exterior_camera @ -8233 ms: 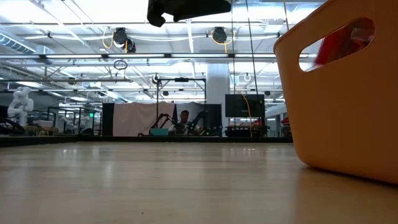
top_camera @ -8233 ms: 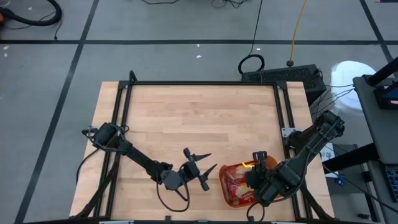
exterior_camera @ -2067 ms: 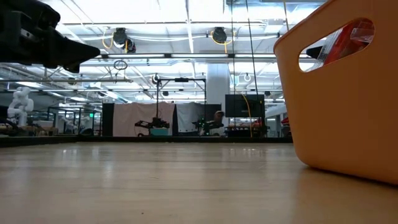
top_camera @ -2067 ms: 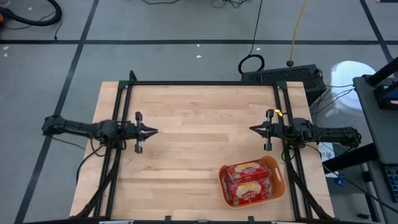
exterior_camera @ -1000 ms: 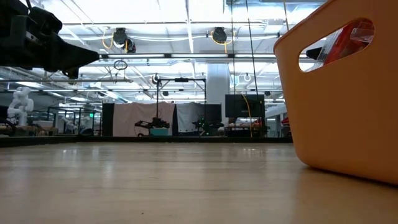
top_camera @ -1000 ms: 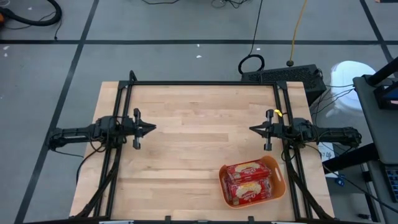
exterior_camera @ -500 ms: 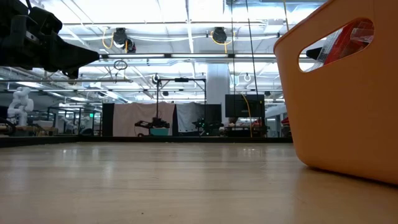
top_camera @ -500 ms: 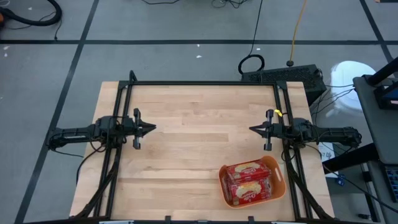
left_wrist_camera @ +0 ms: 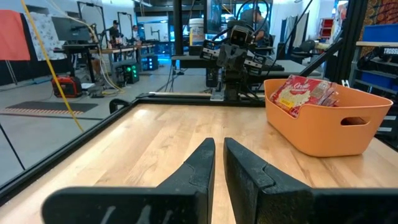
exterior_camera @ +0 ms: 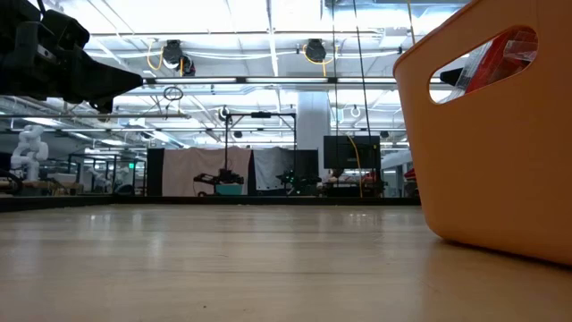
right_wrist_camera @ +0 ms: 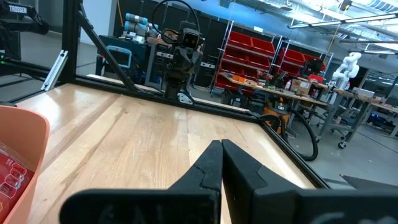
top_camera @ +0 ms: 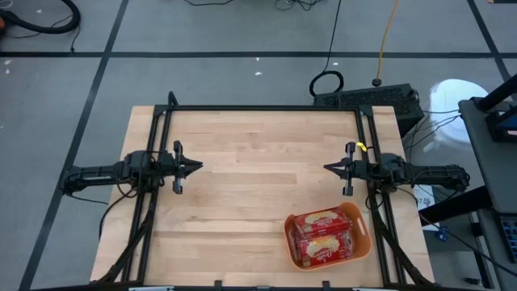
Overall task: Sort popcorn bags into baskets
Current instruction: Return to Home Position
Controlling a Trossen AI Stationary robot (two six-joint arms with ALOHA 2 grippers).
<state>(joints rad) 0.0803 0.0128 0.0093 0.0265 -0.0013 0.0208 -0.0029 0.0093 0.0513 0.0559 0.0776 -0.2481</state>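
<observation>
Popcorn bags (top_camera: 323, 235) apart from right gripper (top_camera: 328, 168)

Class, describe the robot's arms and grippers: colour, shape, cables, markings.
The left arm and right arm are dark, slim, jointed, trailing black cables. The left gripper and right gripper each have two tapering fingers. A yellow mark sits by the right wrist.

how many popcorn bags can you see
2 visible, both in the orange basket: one popcorn bag on the side nearer the middle of the table, a second popcorn bag beside it, nearer the table edge. Others may be hidden beneath.
</observation>
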